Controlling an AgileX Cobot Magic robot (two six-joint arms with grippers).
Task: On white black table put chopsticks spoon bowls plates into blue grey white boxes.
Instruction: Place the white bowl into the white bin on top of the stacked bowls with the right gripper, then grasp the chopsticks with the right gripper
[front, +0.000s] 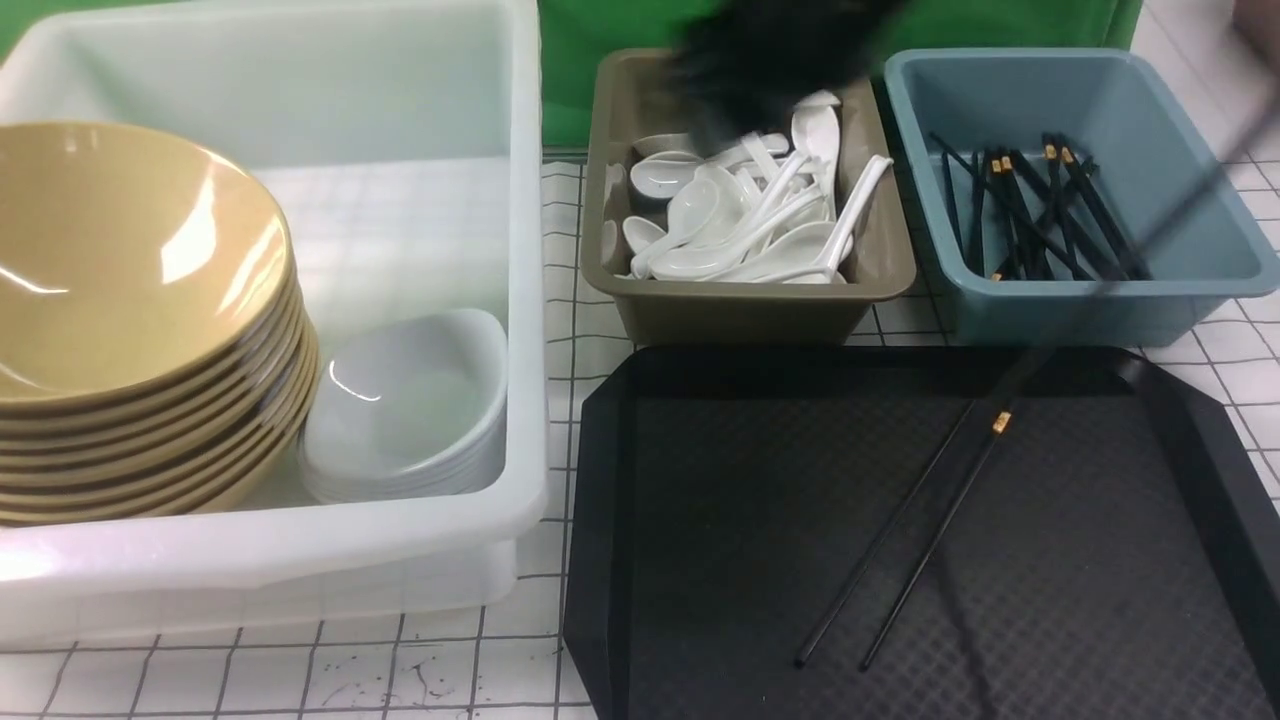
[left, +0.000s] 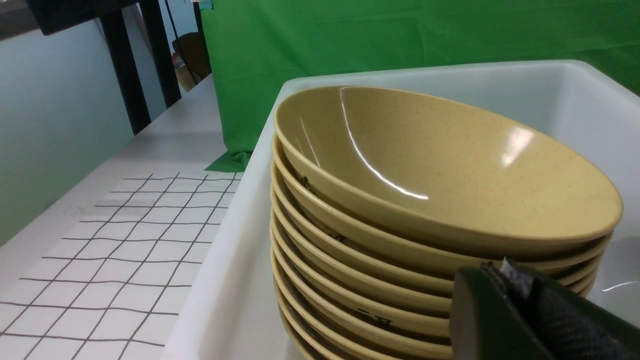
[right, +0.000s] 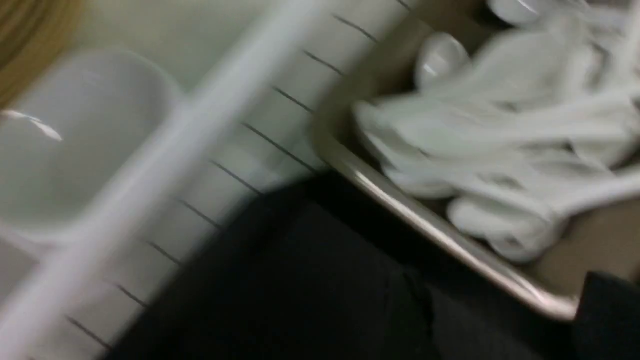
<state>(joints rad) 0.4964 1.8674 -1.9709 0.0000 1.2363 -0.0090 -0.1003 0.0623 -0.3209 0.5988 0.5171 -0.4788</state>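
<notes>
While two thin black chopsticks lie on the black textured tray, their long axes slant, plain ends toward the robot, far ends away and rightward; one gold band shows. More chopsticks lie in the dusty-blue plastic box, mostly lengthwise, some crossing. The right gripper, blurred near the olive-grey plastic box of glossy white spoons, has its fingers spread. The left gripper is pressed together beside the mustard-tan bowls.
</notes>
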